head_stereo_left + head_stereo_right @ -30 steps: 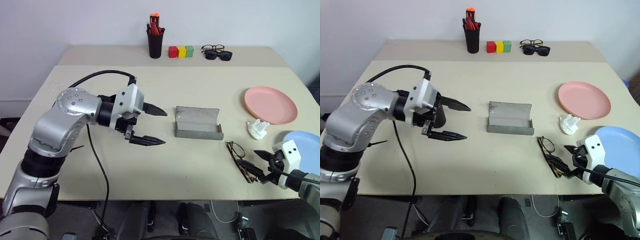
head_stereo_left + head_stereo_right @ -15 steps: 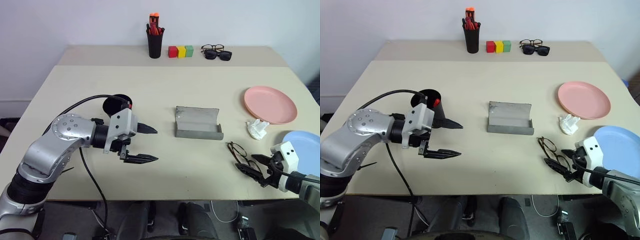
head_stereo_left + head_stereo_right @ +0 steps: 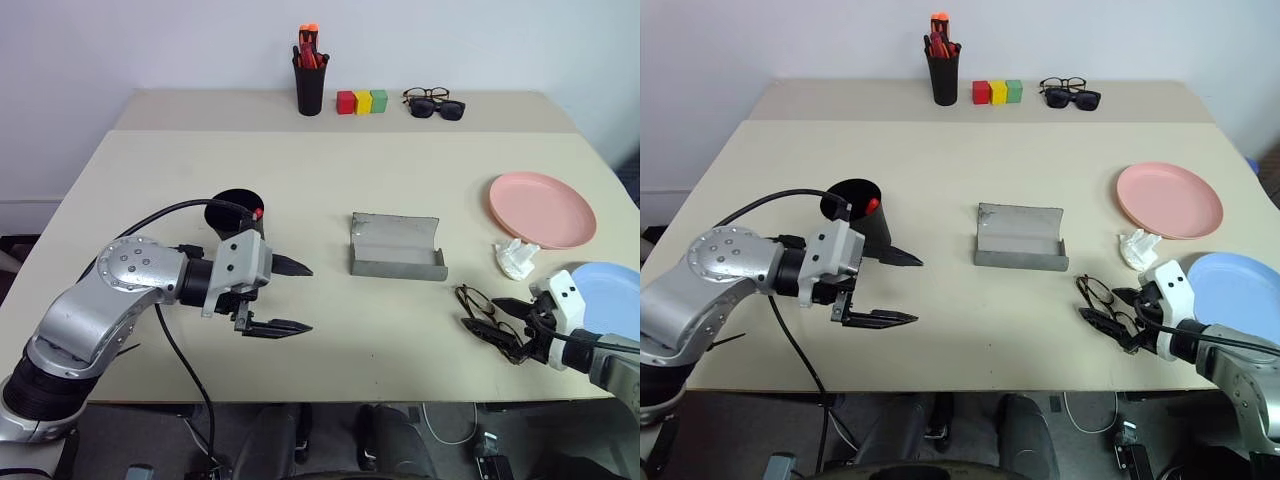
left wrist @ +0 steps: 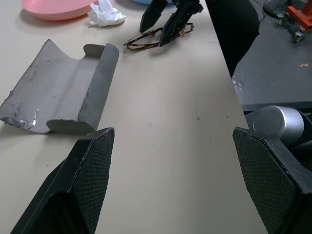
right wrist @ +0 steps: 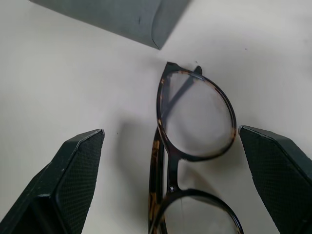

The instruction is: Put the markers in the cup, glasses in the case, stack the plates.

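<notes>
Down and away from the case (image 3: pixel 397 247) the left pincer (image 3: pixel 290 297) has dropped, so the cup (image 3: pixel 236 213) behind it now shows, with a red-capped marker (image 3: pixel 257 213) inside. That pincer hangs spread and empty, well left of the case, likely because its marker job is done. The case lies open in the middle of the counter (image 3: pixel 330 165), ready to be filled. Right of the case, near the front edge, the glasses (image 3: pixel 1098 297) lie flat. The right pincer (image 3: pixel 1121 318) has crept up to them, spread wide around the frame; I think it is not pinching yet. Further right sit a white crumpled thing (image 3: pixel 516 259), the pink plate (image 3: pixel 541 208) and the blue plate (image 3: pixel 610 295), apart, not stacked. Behind the counter is a plain pale wall.
</notes>
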`<state>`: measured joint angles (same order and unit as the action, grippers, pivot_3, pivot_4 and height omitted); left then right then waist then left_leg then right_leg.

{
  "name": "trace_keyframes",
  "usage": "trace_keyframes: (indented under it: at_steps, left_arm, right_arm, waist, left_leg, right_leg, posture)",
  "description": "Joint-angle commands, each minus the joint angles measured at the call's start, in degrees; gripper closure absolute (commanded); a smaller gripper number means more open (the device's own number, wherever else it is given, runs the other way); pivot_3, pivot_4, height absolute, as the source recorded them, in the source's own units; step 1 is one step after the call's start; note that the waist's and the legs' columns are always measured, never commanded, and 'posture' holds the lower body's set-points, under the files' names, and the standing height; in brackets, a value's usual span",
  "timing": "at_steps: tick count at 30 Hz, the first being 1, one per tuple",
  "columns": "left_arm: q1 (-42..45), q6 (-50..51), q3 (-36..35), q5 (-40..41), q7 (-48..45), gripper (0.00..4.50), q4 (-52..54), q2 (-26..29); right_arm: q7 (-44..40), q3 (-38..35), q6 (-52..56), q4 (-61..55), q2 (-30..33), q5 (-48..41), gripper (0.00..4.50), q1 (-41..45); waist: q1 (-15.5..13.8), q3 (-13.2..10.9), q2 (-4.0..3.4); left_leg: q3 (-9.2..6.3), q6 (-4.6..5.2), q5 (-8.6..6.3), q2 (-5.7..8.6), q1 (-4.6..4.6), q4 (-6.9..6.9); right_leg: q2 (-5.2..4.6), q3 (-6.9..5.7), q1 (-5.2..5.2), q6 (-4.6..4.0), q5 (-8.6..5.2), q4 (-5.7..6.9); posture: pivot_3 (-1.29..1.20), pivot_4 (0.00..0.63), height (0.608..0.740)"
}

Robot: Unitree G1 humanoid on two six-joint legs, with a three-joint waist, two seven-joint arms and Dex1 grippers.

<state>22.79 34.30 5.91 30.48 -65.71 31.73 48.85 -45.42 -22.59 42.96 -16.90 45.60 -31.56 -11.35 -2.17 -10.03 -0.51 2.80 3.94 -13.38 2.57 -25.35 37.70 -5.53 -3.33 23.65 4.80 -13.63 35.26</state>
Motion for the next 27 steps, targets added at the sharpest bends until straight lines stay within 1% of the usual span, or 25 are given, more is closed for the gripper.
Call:
trace_keyframes:
  at_steps: [1, 5, 12, 15, 16, 20, 21, 22, 23, 27]
  left_arm:
    - [-0.20, -1.31, -1.18, 0.18, 0.52, 0.56, 1.84, 0.42]
    - [-0.50, -1.32, -1.10, 0.29, 0.87, 0.56, 2.07, 0.35]
    - [-0.61, -1.73, -0.80, 0.51, 0.36, 0.56, 1.52, 0.30]
    - [-0.53, -2.14, -0.60, 0.22, 0.15, 0.50, 1.19, 0.28]
    - [-0.44, -2.17, -0.50, 0.21, 0.19, 0.50, 1.13, 0.20]
    - [-0.37, -2.33, -0.11, 0.15, 0.40, 0.50, 1.17, -0.16]
    - [-0.43, -2.33, -0.10, 0.17, 0.46, 0.50, 1.25, -0.18]
    - [-0.44, -2.36, -0.06, 0.12, 0.53, 0.50, 1.28, -0.23]
    - [-0.62, -2.33, -0.13, 0.16, 0.67, 0.50, 1.54, -0.25]
    - [-2.11, -2.46, -0.97, 0.54, 1.06, 0.50, 3.06, 0.13]
  right_arm:
    - [-0.28, -1.44, -0.10, -0.23, 1.27, 0.27, 0.00, -0.64]
    - [-0.65, -2.84, -0.22, -0.90, 1.58, 0.08, 0.00, -2.97]
    - [-0.44, -3.57, 0.39, -1.85, 1.47, -0.29, 0.00, -4.33]
    - [-0.34, -3.69, 0.52, -1.98, 1.57, -0.10, 0.81, -4.81]
    - [-0.37, -3.71, 0.58, -2.02, 1.57, -0.12, 1.27, -4.90]
    - [-0.28, -3.56, 0.66, -2.17, 1.44, -0.10, 3.38, -4.86]
    - [-0.28, -3.56, 0.66, -2.27, 1.36, -0.03, 3.80, -4.87]
    - [-0.23, -3.52, 0.72, -2.32, 1.29, 0.01, 4.32, -4.74]
    - [-0.18, -3.47, 0.65, -2.40, 1.23, 0.14, 4.47, -4.66]
    - [0.15, -3.40, 0.58, -2.69, 1.20, 0.20, 4.47, -4.41]
  waist:
    - [0.00, 0.00, 0.00]
    - [-0.08, 0.00, 0.00]
    - [-0.04, 0.00, 0.00]
    - [-0.06, 0.00, 0.00]
    - [-0.04, 0.00, 0.00]
    - [0.09, 0.04, 0.06]
    - [0.14, 0.06, 0.11]
    - [0.18, 0.09, 0.15]
    - [0.18, 0.11, 0.20]
    - [0.28, 0.14, 0.28]
  left_leg:
    - [0.00, 0.00, 0.00, 0.00, 0.00, 0.00]
    - [0.00, 0.00, 0.00, 0.00, 0.00, -0.05]
    - [0.01, 0.00, 0.00, 0.00, 0.01, -0.08]
    - [0.01, 0.00, 0.00, 0.00, 0.00, -0.08]
    - [0.01, 0.00, 0.00, 0.00, 0.01, -0.09]
    - [0.01, -0.01, 0.01, 0.00, 0.03, -0.12]
    - [0.01, -0.01, 0.01, 0.00, 0.05, -0.12]
    - [0.02, -0.01, 0.00, -0.01, 0.05, -0.12]
    - [0.02, -0.01, 0.00, -0.01, 0.09, -0.11]
    - [0.04, -0.01, 0.00, -0.02, 0.20, -0.25]
  right_leg:
    - [0.00, 0.00, 0.00, 0.00, 0.00, 0.00]
    - [0.00, 0.00, 0.00, 0.00, 0.00, -0.01]
    - [0.00, 0.00, -0.02, 0.00, 0.00, -0.04]
    - [0.00, 0.00, 0.00, 0.00, 0.00, -0.05]
    - [0.00, 0.00, 0.00, 0.00, 0.00, -0.05]
    - [0.01, 0.00, -0.01, 0.00, 0.00, -0.05]
    - [0.01, 0.00, -0.01, 0.00, 0.00, -0.05]
    - [0.01, 0.00, -0.03, 0.00, 0.00, -0.06]
    - [0.01, 0.01, -0.03, 0.00, 0.00, -0.06]
    - [0.00, 0.04, -0.04, 0.00, -0.01, -0.14]
  posture:
    - [0.00, 0.150, 0.740]
    - [0.00, 0.150, 0.740]
    - [0.00, 0.150, 0.740]
    - [0.00, 0.150, 0.740]
    - [0.00, 0.150, 0.740]
    - [0.00, 0.150, 0.740]
    - [0.00, 0.150, 0.740]
    - [0.00, 0.150, 0.740]
    - [0.00, 0.150, 0.740]
    - [0.00, 0.150, 0.740]
